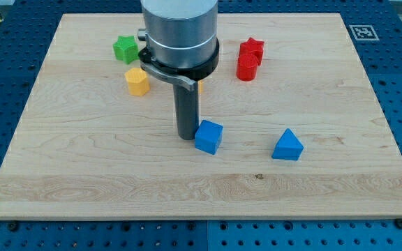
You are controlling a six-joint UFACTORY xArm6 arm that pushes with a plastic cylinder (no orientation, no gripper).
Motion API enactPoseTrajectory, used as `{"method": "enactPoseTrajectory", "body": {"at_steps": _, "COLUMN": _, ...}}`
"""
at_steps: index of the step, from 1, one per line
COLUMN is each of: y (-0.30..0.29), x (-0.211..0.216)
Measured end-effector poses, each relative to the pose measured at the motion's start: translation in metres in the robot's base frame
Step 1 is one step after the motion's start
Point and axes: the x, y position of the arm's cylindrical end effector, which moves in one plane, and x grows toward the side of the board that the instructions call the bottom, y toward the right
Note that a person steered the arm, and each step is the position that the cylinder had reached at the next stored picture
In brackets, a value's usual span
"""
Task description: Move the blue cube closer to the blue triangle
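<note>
My tip (187, 137) sits down on the worktop (82, 167), touching or just beside the blue cube (209, 137) on the cube's side toward the view's left. That placing makes sense: the blue triangle (287, 146) lies off to the view's right, apart from the cube with bare wood between, so a shove from this side would, I judge, drive the cube straight toward it. There are no jaws on this arm, only the rod, so nothing is grasped; the cube rests free on the wood.

Now the count. Blue: two, the cube and the triangle. Red: two pieces, pressed together near the view's top, a red star (252, 48) above a red block (247, 68) whose shape I cannot make out. One green star (125, 49). One yellow hexagon-like block (137, 81), and a sliver of orange just behind the rod, mostly hidden.
</note>
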Motion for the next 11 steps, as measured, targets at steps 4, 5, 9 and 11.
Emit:
{"method": "enactPoseTrajectory", "body": {"at_steps": 4, "y": 0.020, "x": 0.047}}
{"method": "enactPoseTrajectory", "body": {"at_steps": 5, "y": 0.040, "x": 0.051}}
{"method": "enactPoseTrajectory", "body": {"at_steps": 9, "y": 0.090, "x": 0.051}}
{"method": "enactPoseTrajectory", "body": {"at_steps": 11, "y": 0.048, "x": 0.051}}
